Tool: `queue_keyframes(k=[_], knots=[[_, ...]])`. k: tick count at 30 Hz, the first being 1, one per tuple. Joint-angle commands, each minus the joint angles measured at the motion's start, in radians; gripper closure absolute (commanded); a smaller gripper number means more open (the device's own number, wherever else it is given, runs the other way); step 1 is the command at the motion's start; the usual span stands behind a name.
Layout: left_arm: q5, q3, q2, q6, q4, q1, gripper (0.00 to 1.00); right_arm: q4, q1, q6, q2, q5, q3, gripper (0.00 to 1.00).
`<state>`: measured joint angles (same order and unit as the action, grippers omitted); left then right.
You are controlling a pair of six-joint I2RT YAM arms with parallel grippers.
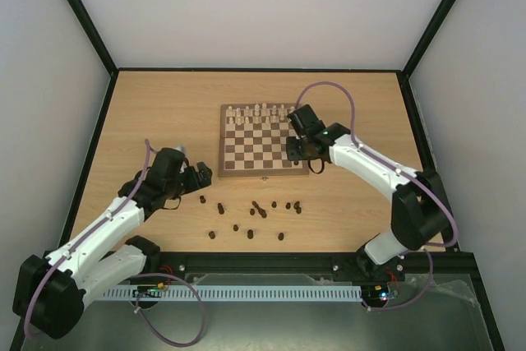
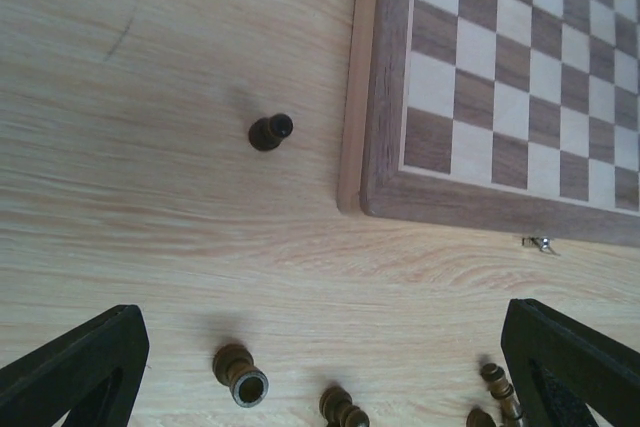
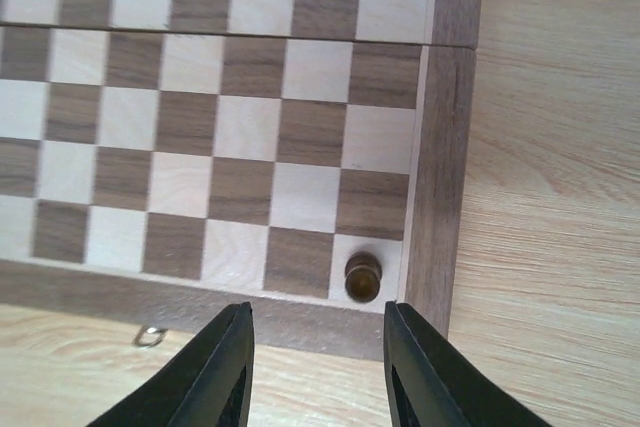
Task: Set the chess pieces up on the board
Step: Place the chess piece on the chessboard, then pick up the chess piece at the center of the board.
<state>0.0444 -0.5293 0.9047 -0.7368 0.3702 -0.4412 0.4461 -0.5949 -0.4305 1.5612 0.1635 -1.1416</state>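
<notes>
Your right gripper (image 3: 318, 319) is released, fingers apart at the bottom of its wrist view. One dark chess piece (image 3: 363, 278) stands free just beyond them, on the lower-right corner square of the board (image 3: 440, 147). Your left gripper (image 2: 320, 322) gapes wide and empty over loose chess pieces (image 2: 240, 375) on the table (image 2: 150, 97).

Square brown-and-cream wooden chessboard (image 1: 261, 152): far rows filled by cream-white pieces (image 1: 259, 113), middle squares left open, near right corner taken by one dark brown piece (image 3: 362, 277). Pale wooden bench (image 1: 164, 113) in front: strewn with dark brown chess pieces (image 1: 261, 211).
</notes>
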Motion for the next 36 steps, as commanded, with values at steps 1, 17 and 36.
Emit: queue_keyframes(k=[1, 17, 36], knots=[[-0.002, -0.068, 0.069, -0.039, 0.1, -0.037, 0.0, 0.039, 0.003, 0.006, -0.086, -0.072, 0.042, 0.64], [0.039, -0.238, 0.352, -0.065, 0.38, -0.124, 0.0, 0.01, -0.118, 0.011, -0.197, -0.206, 0.074, 0.64], [-0.048, -0.251, 0.502, -0.061, 0.354, -0.135, 0.63, -0.026, -0.135, 0.013, -0.238, -0.279, 0.1, 0.68]])
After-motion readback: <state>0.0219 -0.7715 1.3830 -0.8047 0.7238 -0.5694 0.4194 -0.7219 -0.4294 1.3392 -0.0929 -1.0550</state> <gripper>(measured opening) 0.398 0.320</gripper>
